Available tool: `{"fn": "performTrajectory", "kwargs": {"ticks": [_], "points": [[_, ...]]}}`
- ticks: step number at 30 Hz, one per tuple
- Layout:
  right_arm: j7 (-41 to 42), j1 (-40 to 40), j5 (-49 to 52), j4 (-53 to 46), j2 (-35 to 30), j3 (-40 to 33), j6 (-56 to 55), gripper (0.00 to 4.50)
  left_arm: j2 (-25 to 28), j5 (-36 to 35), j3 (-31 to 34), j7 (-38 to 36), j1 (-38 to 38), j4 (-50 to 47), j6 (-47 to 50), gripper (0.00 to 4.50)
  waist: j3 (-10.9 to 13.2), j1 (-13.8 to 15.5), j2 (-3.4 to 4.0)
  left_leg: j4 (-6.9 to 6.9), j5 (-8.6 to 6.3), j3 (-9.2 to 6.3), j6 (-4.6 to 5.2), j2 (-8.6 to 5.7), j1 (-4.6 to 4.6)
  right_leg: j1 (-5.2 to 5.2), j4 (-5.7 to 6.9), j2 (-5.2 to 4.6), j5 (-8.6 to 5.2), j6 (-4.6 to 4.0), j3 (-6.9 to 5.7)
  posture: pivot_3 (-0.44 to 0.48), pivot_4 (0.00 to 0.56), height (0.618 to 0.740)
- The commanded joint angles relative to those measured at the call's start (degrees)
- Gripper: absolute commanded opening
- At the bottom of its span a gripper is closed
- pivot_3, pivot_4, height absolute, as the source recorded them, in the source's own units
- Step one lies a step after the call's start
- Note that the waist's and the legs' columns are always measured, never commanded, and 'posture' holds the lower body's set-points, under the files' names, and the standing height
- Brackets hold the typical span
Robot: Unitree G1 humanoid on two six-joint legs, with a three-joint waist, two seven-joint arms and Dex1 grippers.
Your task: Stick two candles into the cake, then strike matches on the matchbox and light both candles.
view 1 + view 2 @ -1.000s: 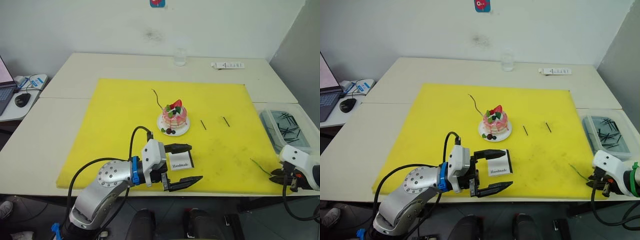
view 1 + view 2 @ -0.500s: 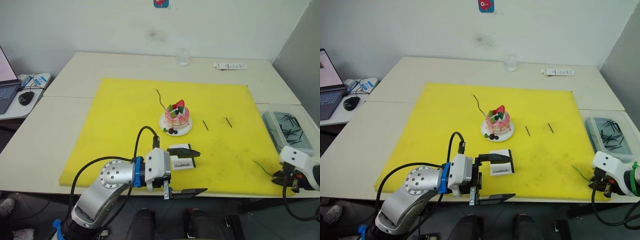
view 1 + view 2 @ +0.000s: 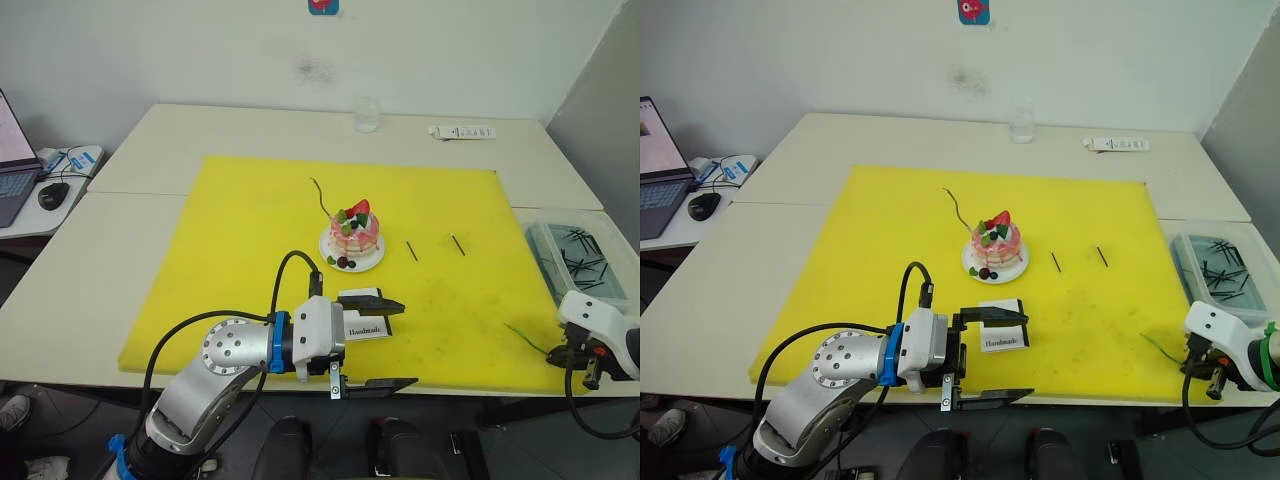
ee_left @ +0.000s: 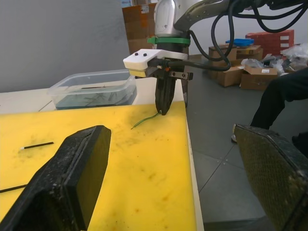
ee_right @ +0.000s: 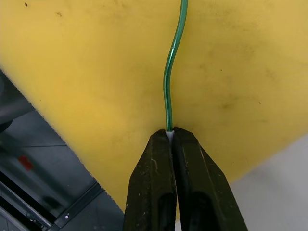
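Two candles, both thin, wavy and greenish. One candle [image 3: 960,207] stands stuck in the cake [image 3: 995,243], leaning away toward 11 o'clock. The other candle [image 5: 169,72] lies on the yellow mat [image 3: 890,230] near its front right corner, its pale end pinched between the closed fingers of the right gripper [image 5: 169,132], which sits at the mat's edge at 4 o'clock from the cake.

Cake: small, round, pink-and-white layered, strawberry and dark berries on top, on a small white plate [image 3: 970,266], roughly mid-mat.

Two matches [image 3: 1054,262], short, straight and dark, lie apart from each other at 3 o'clock from the cake, with bare mat around them.

Matchbox [image 3: 1002,331]: flat, white, rectangular, printed "Handmade", at 6 o'clock from the cake, near the mat's front edge. Left gripper [image 3: 990,358]: black fingers spread wide apart, one finger above the box's far edge, the other out past the mat's front edge; whether it touches the box cannot be told.

Mat: matte, scuffed toward the front right, broad open area at 9 o'clock from the cake.

Clear plastic bin [image 3: 1218,262] holding dark sticks, off the mat's right edge. Glass [image 3: 1020,124] and white remote [image 3: 1117,144] on the pale table [image 3: 890,140] at 12 to 1 o'clock. Laptop [image 3: 658,170] and mouse [image 3: 702,205] at far 9 o'clock.
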Motion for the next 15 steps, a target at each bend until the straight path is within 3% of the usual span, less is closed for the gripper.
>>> {"fn": "performTrajectory", "kwargs": {"ticks": [1,10,15], "points": [[4.23,-0.38,4.9,-2.42,-1.64,-3.3,3.94,0.02,-0.44,-0.89,-0.07,-0.54,-0.92,-0.62,-0.4,4.5,0.0,0.02,0.0,0.0,0.0,0.0,0.0,0.0,0.0,0.0,0.01,0.01,0.0,0.0,0.0,0.0,0.15,0.74],[10.34,-0.67,9.12,0.34,-5.16,-6.46,6.19,0.02,-0.99,-1.59,-0.16,-0.34,-2.39,-0.57,0.79,4.5,0.0,0.07,0.01,0.01,0.0,0.02,0.0,0.02,0.01,-0.01,0.01,0.01,0.0,0.0,0.0,0.0,0.15,0.74],[11.93,-6.6,15.9,-0.01,-4.88,-7.19,11.72,0.02,-0.97,-1.66,0.49,0.09,-1.74,-0.34,0.89,4.5,0.02,-0.05,0.02,0.0,0.0,0.02,0.0,0.03,0.01,-0.03,0.02,0.02,0.0,0.0,0.01,0.0,0.15,0.74]]}}
